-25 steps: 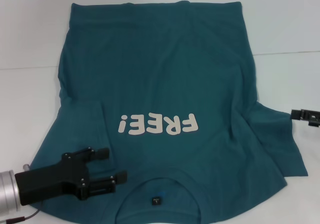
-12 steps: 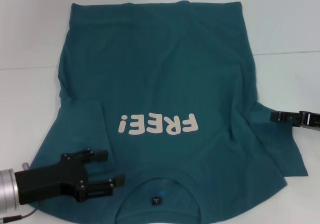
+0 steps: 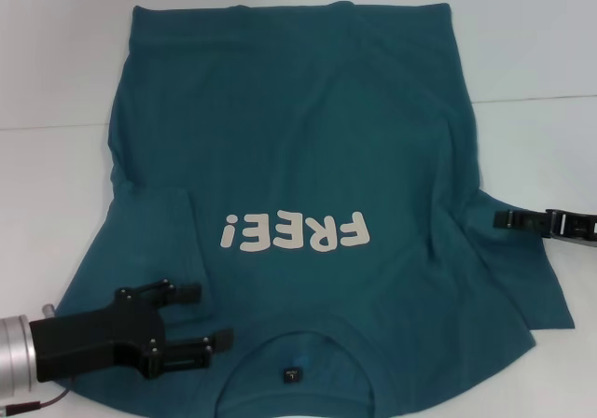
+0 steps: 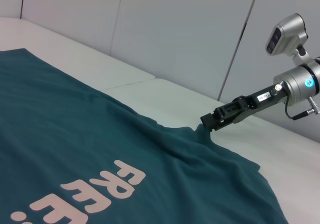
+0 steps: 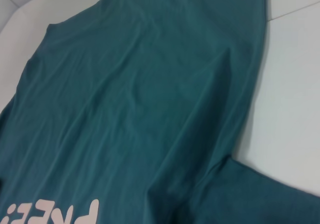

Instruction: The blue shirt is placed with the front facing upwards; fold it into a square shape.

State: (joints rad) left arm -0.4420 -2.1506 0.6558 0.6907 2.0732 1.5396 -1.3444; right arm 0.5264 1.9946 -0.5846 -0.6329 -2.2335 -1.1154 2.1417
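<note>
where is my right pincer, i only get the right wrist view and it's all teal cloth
Observer: In the head view the right pincer is at the edge of the blue shirt, by the sleeve on the robot's right.
Operator: is it at the cloth or short of it
Observer: The left wrist view shows its tip right at the sleeve edge, where the cloth rises in a small peak.
Operator: and the left one
Observer: The left pincer is open over the shirt's shoulder on the robot's left, beside the collar.

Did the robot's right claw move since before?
Yes. The right gripper slid in from the table's edge, leftward in the head view, reaching the blue shirt's sleeve.
</note>
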